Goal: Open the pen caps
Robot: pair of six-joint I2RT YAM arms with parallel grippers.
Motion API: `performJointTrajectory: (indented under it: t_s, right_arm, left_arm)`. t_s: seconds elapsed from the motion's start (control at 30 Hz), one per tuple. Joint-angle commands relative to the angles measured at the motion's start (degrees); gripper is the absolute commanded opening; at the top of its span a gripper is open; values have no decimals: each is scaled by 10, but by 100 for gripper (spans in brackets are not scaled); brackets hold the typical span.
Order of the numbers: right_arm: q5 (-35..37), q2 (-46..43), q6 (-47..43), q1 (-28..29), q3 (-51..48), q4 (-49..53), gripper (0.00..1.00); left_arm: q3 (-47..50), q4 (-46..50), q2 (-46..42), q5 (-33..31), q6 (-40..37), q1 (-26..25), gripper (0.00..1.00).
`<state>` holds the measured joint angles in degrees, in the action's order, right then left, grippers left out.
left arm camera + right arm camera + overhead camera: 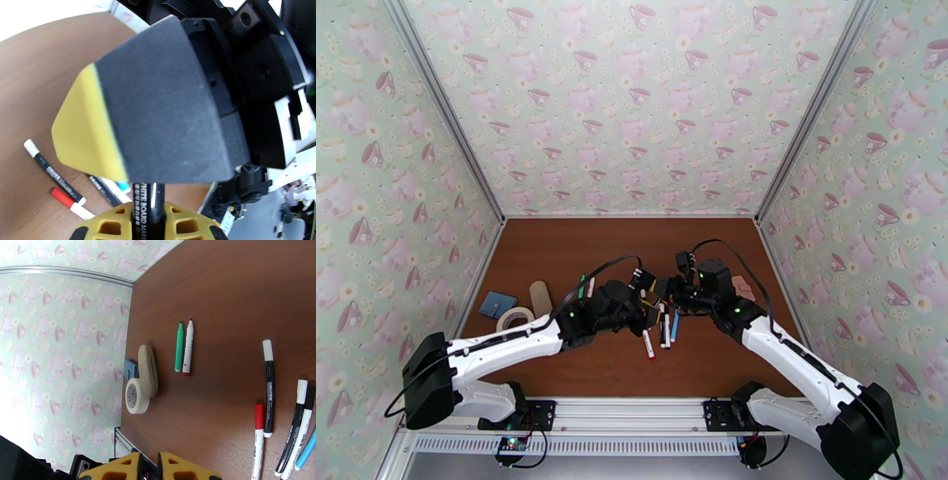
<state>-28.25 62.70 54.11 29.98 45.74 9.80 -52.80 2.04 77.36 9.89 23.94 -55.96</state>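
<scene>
Left wrist: left gripper (148,225) clamped on black pen (148,195); right gripper (149,468) closed, loose pens (268,390) lying beyond it.

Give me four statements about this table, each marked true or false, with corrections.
1. The left end effector grips a black whiteboard marker pen. True.
2. The white tape roll lies among the central pens. False: it sits off to the side, by the beige rounded lump.
3. The slim green plastic pen lies alongside a white red-tipped pen. True.
4. The right end effector gapes wide open. False: it is shut.
</scene>
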Motion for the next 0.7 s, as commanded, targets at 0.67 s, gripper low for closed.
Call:
performJointTrajectory:
  t_s: [0.67]
  right_arm:
    - [22,18,-53,-34,91,7,0]
  left_arm:
    - [58,100,-64,-46,-1,32,0]
